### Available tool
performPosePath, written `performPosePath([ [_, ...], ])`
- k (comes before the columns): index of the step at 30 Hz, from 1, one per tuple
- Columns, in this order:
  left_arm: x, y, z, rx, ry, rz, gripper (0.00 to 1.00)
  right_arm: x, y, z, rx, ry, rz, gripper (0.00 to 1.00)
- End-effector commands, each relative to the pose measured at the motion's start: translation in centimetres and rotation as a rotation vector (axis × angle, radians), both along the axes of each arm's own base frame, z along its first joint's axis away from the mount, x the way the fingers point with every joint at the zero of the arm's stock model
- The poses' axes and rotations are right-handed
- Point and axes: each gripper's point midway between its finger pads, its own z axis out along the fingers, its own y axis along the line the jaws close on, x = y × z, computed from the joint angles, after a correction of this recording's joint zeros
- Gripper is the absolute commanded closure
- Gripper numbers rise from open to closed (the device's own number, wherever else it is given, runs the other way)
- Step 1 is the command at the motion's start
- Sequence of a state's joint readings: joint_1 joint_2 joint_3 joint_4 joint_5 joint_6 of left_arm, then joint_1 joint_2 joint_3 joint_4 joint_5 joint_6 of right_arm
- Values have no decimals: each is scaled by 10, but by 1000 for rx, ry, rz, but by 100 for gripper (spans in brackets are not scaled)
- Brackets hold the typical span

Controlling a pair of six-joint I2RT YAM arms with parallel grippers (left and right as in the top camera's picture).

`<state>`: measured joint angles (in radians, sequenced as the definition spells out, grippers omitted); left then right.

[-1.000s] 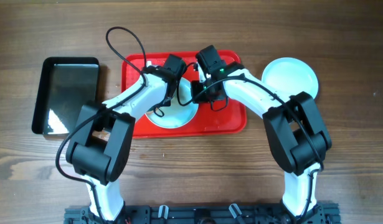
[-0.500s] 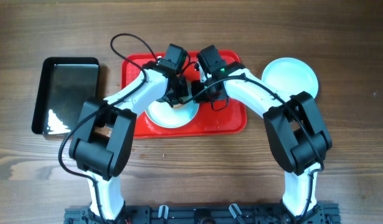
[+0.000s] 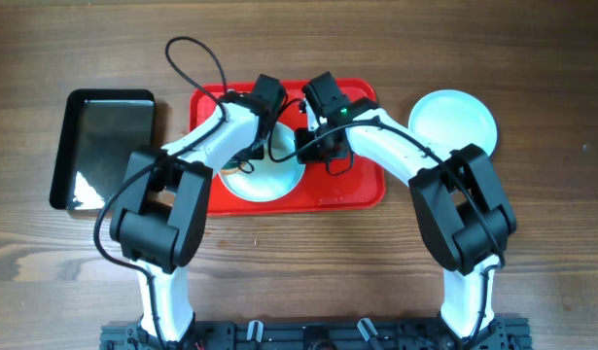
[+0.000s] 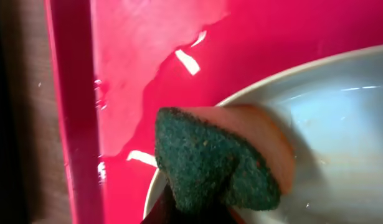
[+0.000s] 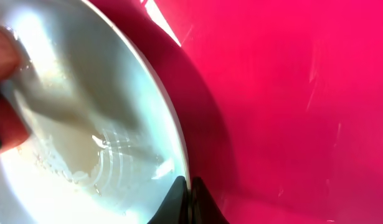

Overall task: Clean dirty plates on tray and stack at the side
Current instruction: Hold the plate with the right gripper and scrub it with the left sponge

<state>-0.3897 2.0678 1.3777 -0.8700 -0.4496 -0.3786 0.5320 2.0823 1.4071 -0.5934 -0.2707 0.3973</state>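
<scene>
Two robot arms lean over a red tray (image 3: 362, 190), one scrubbing a plate (image 3: 269, 183) while the other steadies it.

The pale plate lies on the middle of the tray, towards its near rim; the right gripper (image 5: 189, 200) has its fingers pressed together on the plate's right rim, most likely to stop it sliding under the scrubbing; the left gripper (image 4: 188, 213) is pinching a sponge (image 4: 216, 165), green scouring face outward with peach foam behind, and the sponge rests on the plate's left edge; wet streaks shine inside the plate, and I can make out no orange smear; a second plate (image 3: 452, 122) sits on the wooden table (image 3: 532, 272) just beside the tray's right end, probably the start of the clean stack; a black tray (image 3: 104, 146) lies apart to the left; no third plate is in sight.
</scene>
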Motion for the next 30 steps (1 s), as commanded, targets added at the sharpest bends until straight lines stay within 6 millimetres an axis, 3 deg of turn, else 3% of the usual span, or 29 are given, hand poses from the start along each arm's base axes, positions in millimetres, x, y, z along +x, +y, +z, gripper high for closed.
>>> performPosePath([
  [1,-11,56,2,160,39,149,96,4,-24,-11,-85,11,-78,96],
  [3,5,47,39,105,-59,212,96,5,-26,-11,-94,12,-101,96],
  [6,17,20,73,-75,-134,209,96,5,-26,-11,-94,12,-102,96],
  [7,17,14,74,-120,-128,211,96,5,-26,-11,-93,15,-108,96],
  [10,3,-28,53,-351,-6,196,96,6,-25,-11,-90,16,-116,96],
  [11,-3,-52,42,-465,45,182,96,5,-25,-11,-91,17,-116,96],
  [13,-11,-76,29,-531,68,143,96,5,-25,-11,-88,21,-117,96],
  [18,-32,-102,-8,-560,71,63,96,5,-25,-11,-88,22,-118,96],
  [21,-43,-85,-25,-499,80,82,96,4,-26,-11,-91,24,-117,96],
  [22,-45,-68,-28,-432,74,99,96,4,-26,-11,-90,24,-118,96],
  [26,-51,45,-11,22,45,207,96,4,-26,-11,-91,25,-118,96],
  [30,-39,89,-2,88,-13,304,96,3,-26,-11,-94,25,-114,96],
])
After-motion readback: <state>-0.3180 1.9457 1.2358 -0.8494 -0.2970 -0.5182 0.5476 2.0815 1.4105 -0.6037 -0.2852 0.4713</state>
